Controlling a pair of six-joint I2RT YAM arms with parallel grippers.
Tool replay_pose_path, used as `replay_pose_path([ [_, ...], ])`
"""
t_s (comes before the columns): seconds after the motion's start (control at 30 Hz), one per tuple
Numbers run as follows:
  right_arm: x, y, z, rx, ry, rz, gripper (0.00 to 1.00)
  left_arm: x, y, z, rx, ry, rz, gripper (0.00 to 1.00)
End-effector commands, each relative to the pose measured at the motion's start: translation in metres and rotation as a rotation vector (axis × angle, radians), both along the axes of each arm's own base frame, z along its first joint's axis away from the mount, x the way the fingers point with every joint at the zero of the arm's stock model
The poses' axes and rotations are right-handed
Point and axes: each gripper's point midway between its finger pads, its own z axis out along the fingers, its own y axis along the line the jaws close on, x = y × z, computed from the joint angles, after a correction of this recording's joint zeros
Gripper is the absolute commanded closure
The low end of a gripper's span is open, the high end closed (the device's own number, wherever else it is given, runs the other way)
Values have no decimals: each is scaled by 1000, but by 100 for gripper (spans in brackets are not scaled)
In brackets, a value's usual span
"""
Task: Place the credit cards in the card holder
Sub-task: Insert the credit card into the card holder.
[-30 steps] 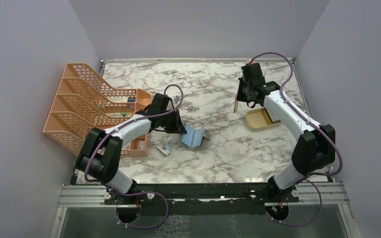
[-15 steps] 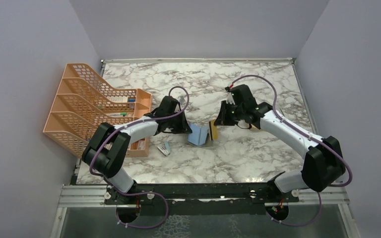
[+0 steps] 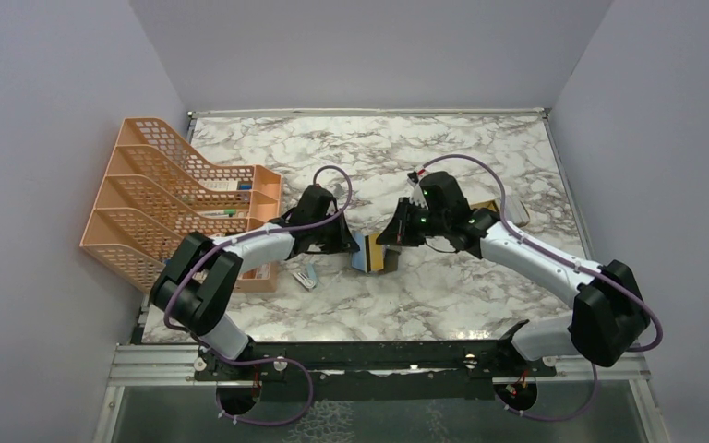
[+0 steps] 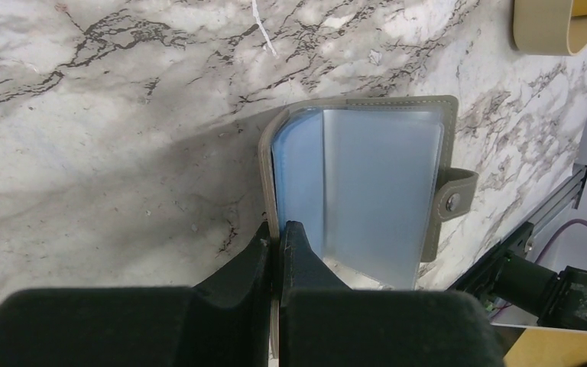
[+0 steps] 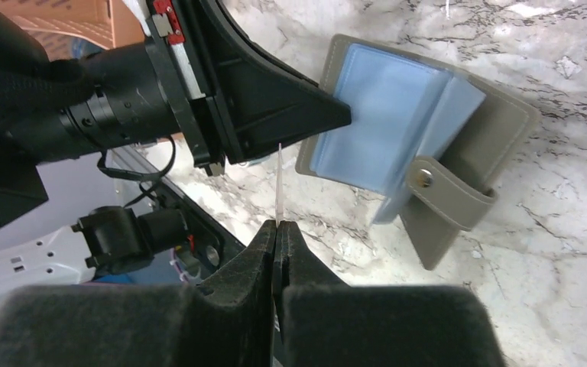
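Two grips are seen: left pincer (image 4: 279, 229) on the card holder (image 4: 367, 183), right pincer (image 5: 277, 225) on a credit card (image 5: 278, 183), best slid edge-first into a pocket (image 5: 382, 107).

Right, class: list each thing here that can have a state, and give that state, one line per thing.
card holder: open, blue pockets showing.
snap tab: unfastened.
credit card: gripped edge-on, not yet in a pocket.
left end effector: shut on the card holder's cover edge.
right end effector: shut on the credit card.
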Motion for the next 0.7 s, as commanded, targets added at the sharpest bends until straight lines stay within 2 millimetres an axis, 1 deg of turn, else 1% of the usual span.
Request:
replay_pose_path([
  [0.0,7,15,22,64,-39,-44,99,0,-1,15,-20,-37,26,100],
  [0.07,11,11,19,30,-47,-74,99,0,-1,21,-29,-48,30,100],
  [0.17,16,2,3,-44,-34,-111,99,0,-1,25,-30,-57,27,100],
  [0.27,19,-3,-13,-77,-44,-127,99,-3,2,20,-16,-47,23,100],
  [0.4,24,-17,-43,-179,-44,-158,99,-8,7,12,6,-39,28,100],
  [0.57,26,-29,-79,-294,-29,-130,99,-10,12,5,32,-38,21,89],
  [0.63,26,-34,-88,-310,-22,-132,99,-11,16,3,52,-36,27,83],
  [0.67,27,-36,-92,-316,-28,-135,99,-12,22,-1,86,-25,39,79],
])
